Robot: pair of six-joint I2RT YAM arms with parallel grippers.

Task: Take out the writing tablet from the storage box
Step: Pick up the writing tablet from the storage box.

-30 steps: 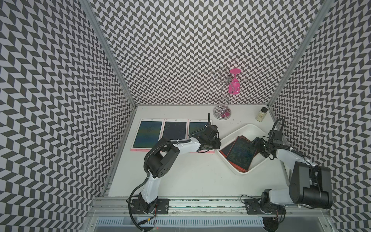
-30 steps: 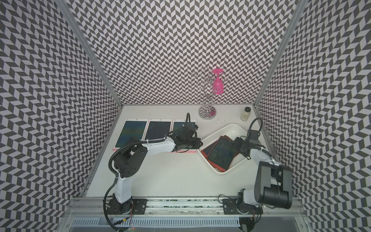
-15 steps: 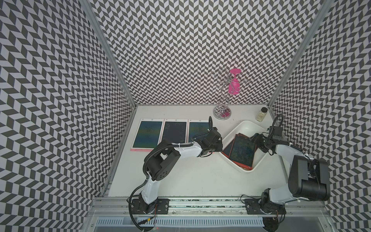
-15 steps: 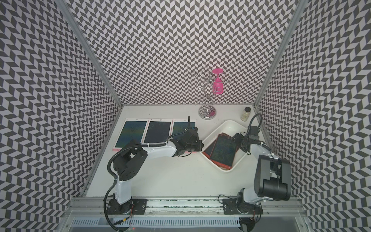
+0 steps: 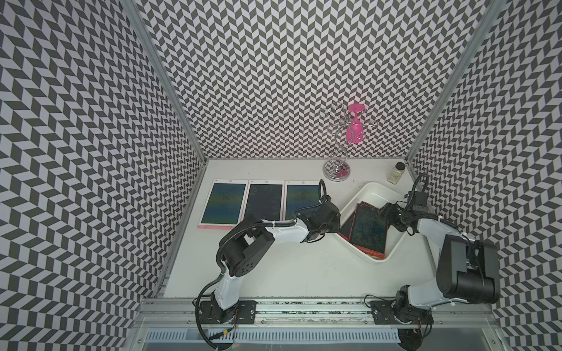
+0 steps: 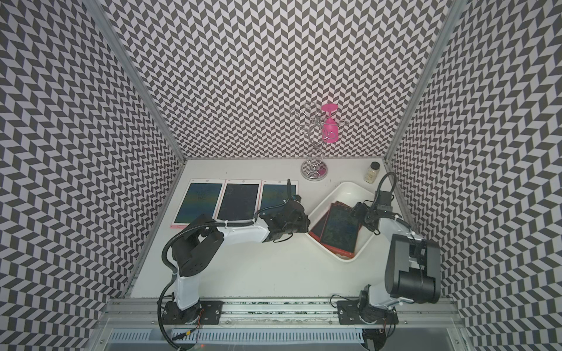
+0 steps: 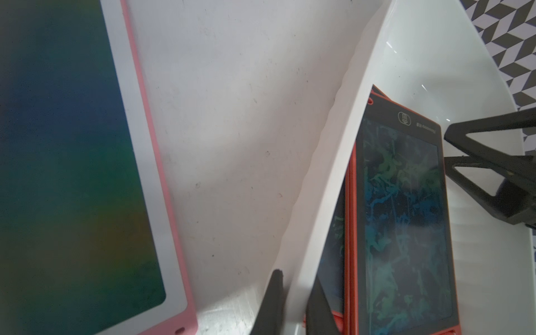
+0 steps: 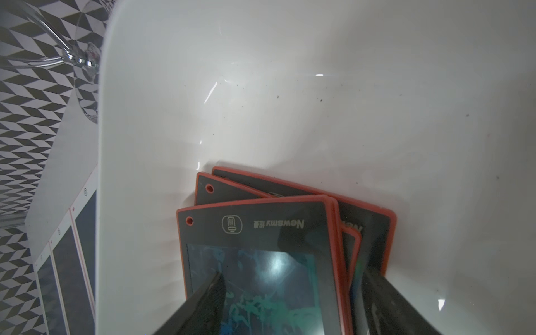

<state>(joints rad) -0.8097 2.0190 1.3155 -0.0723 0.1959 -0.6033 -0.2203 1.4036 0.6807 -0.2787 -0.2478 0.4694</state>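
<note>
The white storage box (image 5: 377, 190) (image 6: 346, 190) stands at the right of the table. My left gripper (image 5: 336, 223) (image 6: 305, 223) (image 7: 297, 278) is shut on the box's left rim (image 7: 333, 174). Inside lies a fanned stack of red-framed writing tablets; the top tablet (image 5: 368, 226) (image 6: 339, 226) (image 7: 403, 203) (image 8: 261, 229) has a dark screen with green scribbles. My right gripper (image 5: 383, 209) (image 6: 355, 209) (image 8: 293, 278) hangs open over the tablet's far end, one finger above the screen, the other past its edge.
Three pink-framed tablets (image 5: 225, 203) (image 5: 264, 203) (image 5: 301, 200) lie in a row on the table left of the box. A wire stand (image 5: 337, 173) with a pink glass (image 5: 354, 130) and a small bottle (image 5: 395, 173) stand by the back wall. Patterned walls close three sides.
My left gripper has turned the box a little on the table by its left rim. The tablets have shifted inside it. My right gripper is still over the top tablet.
</note>
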